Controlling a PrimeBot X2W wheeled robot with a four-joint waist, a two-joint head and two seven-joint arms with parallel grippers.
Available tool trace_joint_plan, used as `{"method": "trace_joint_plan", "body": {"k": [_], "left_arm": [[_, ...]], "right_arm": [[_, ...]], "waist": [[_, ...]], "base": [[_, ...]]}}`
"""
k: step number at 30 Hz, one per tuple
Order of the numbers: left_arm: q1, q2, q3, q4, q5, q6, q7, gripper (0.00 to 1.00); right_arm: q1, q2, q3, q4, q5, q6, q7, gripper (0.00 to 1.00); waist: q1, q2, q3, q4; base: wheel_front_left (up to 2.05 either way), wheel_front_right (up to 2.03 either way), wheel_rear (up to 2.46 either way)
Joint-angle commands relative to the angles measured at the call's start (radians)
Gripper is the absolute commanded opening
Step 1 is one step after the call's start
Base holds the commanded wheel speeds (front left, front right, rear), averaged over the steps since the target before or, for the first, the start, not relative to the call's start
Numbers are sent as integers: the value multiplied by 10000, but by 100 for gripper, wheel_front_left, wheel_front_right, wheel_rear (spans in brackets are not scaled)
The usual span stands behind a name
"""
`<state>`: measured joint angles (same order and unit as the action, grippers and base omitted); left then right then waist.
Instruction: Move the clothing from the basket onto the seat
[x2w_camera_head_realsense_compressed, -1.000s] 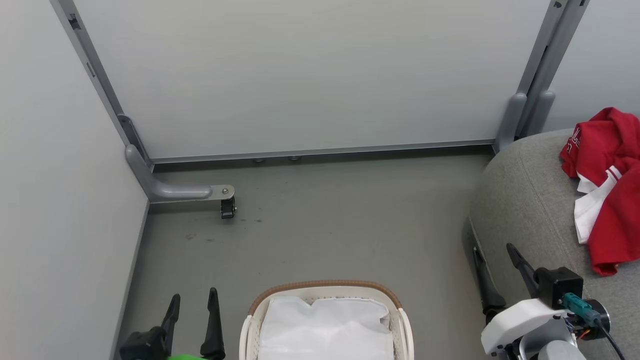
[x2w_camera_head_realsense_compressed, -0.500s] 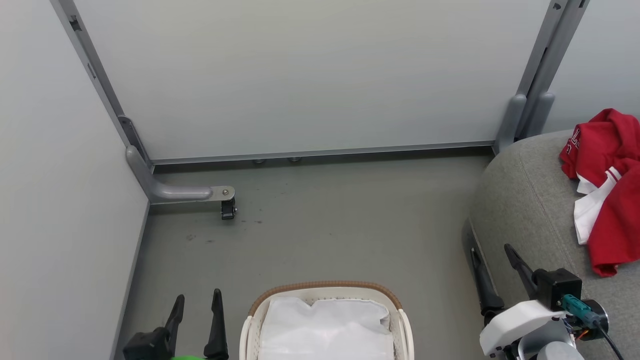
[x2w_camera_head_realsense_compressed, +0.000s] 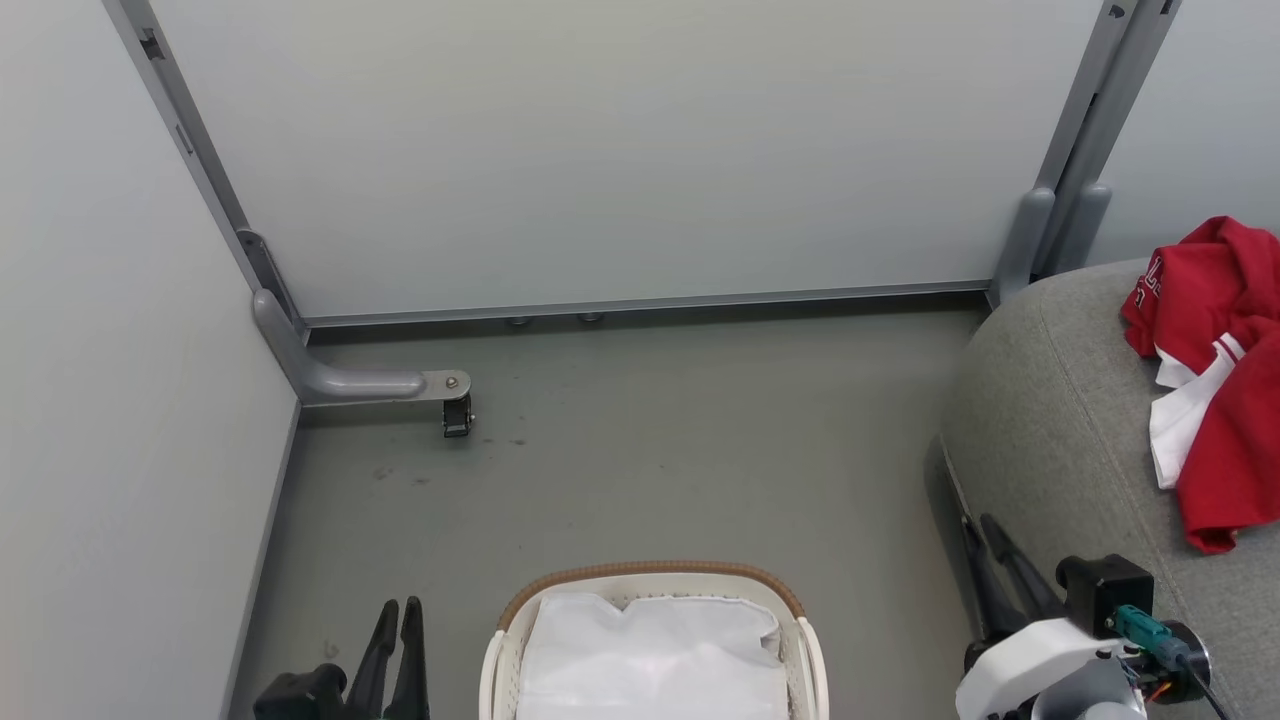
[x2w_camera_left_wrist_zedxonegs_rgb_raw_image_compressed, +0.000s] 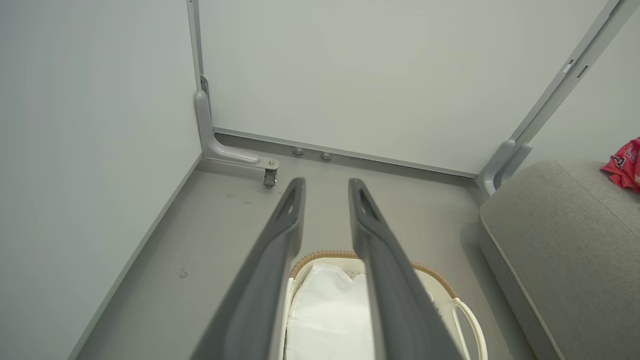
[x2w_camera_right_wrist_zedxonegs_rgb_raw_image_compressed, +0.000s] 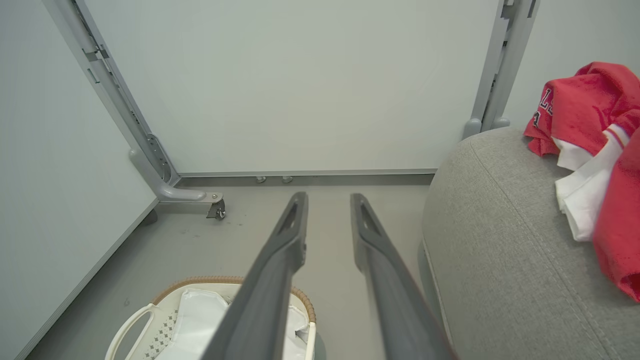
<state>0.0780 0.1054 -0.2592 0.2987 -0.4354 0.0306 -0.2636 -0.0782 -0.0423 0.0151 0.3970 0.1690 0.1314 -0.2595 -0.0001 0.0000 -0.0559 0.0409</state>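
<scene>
The red clothing (x2w_camera_head_realsense_compressed: 1225, 400) with white trim lies heaped on the grey seat (x2w_camera_head_realsense_compressed: 1060, 420) at the right edge; white letters show on its upper fold (x2w_camera_right_wrist_zedxonegs_rgb_raw_image_compressed: 547, 102). At the bottom centre stands the basket (x2w_camera_head_realsense_compressed: 650, 572), and inside it I see nothing but the white cloth liner (x2w_camera_head_realsense_compressed: 650, 650). My left gripper (x2w_camera_head_realsense_compressed: 399, 605) is left of the basket, still closing, with nothing between its fingers. My right gripper (x2w_camera_head_realsense_compressed: 980, 525) is beside the seat's front corner, fingers partly closed and empty. The right wrist view has the basket (x2w_camera_right_wrist_zedxonegs_rgb_raw_image_compressed: 200, 281) at lower left and the seat (x2w_camera_right_wrist_zedxonegs_rgb_raw_image_compressed: 500, 240) at right.
Pale partition walls close off the back and left. A grey foot with a small caster (x2w_camera_head_realsense_compressed: 457, 415) juts from the back-left corner, and a grey post (x2w_camera_head_realsense_compressed: 1060, 230) stands by the seat. Grey floor (x2w_camera_head_realsense_compressed: 650, 450) lies between basket, walls and seat.
Both grippers went from open to partly closed, fingers still closing with nothing between them, and both sank a little lower in the head view. The clothing and basket did not move.
</scene>
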Motion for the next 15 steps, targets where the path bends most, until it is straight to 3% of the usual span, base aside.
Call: {"method": "trace_joint_plan", "body": {"k": [1,15], "left_arm": [[-1,-1,1,46,-15,-2,5,0],[-380,-103,704,-60,-2201,-306,709,0]], "right_arm": [[37,11,-6,53,16,0,15,0],[-62,-10,-271,-233,2696,-2,730,0]], "waist": [[1,0,1,0],[1,0,66,-46]], "base": [[0,0,0],[0,0,0]]}}
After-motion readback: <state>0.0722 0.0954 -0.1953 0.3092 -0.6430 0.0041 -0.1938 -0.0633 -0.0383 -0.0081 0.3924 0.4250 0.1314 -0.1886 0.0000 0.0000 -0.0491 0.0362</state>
